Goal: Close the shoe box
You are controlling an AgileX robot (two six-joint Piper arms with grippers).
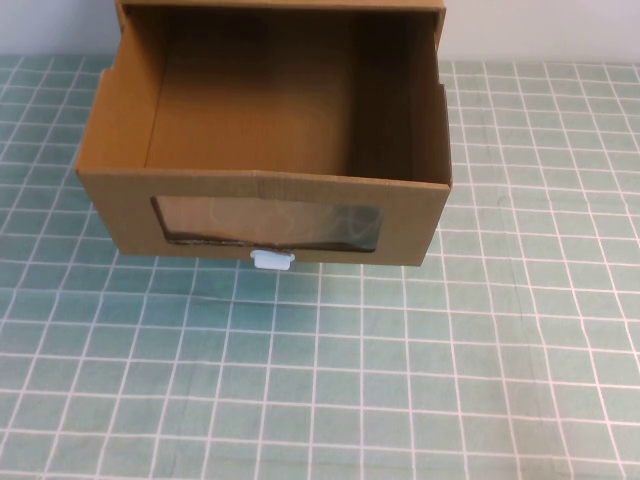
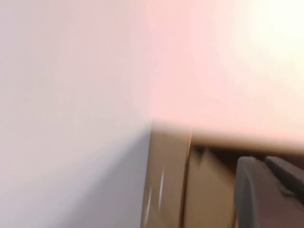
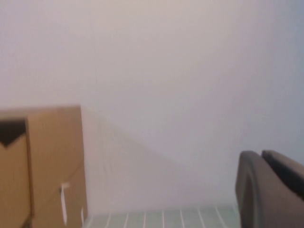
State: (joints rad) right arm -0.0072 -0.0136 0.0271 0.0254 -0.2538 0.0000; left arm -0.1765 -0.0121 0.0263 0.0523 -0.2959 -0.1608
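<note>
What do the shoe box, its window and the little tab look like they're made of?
Shoe box: matte brown cardboard, with raw cut edges. Window: likely clear plastic film, since it glares and shows through. Tab: white, smooth, probably plastic. Left claw and right claw each show only at their own wrist view's edge, near the box.

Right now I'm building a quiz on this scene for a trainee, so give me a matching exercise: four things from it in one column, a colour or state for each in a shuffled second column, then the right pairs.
Things:
1. shoe box
2. pull tab
3. window
4. table

Descriptions:
A. green with a white grid
B. clear plastic, set in the front panel
C. brown cardboard, drawer pulled out and empty
D. small, white, just under the window

Pairs: 1-C, 2-D, 3-B, 4-A

The left gripper and right gripper show only in their own wrist views, off beside the box.
</note>
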